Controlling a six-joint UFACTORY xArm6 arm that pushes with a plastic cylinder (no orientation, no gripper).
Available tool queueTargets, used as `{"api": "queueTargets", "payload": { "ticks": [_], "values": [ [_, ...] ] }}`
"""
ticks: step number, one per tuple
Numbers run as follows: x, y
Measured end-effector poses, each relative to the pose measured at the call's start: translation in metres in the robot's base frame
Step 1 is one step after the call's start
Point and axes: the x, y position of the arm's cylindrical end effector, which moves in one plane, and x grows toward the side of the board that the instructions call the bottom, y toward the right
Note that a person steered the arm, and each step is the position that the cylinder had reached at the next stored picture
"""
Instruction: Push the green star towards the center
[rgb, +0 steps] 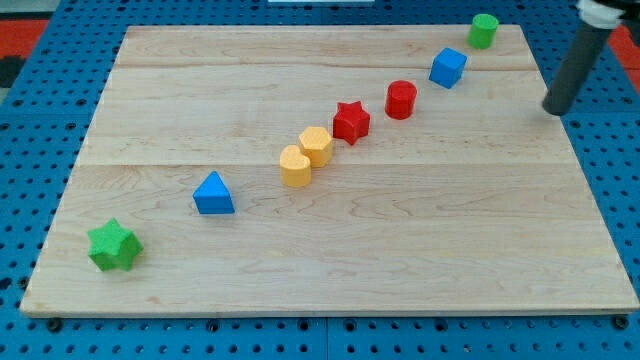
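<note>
The green star (113, 246) lies near the bottom left corner of the wooden board (420, 230). My tip (556, 109) is at the view's right, near the board's right edge, far from the star. It touches no block. The nearest blocks to it are the blue cube (448, 68) and the green cylinder (483, 31), both up and to its left.
A diagonal row of blocks runs from lower left to upper right: a blue triangle (213, 194), a yellow heart (295, 166), a yellow hexagon (316, 146), a red star (351, 122), a red cylinder (401, 100). A blue pegboard (30, 170) surrounds the board.
</note>
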Motion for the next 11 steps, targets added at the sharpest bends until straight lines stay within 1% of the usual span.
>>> {"api": "queueTargets", "payload": {
  "ticks": [1, 2, 3, 4, 5, 6, 7, 8, 9, 10, 11],
  "values": [
    [0.009, -0.004],
    [-0.068, 0.017],
    [-0.14, 0.011],
    [-0.171, -0.029],
    [-0.14, -0.1],
    [-0.103, -0.194],
    [-0.102, -0.236],
    [-0.131, -0.215],
    [-0.119, -0.273],
    [-0.056, -0.357],
    [-0.029, -0.39]
  ]
}}
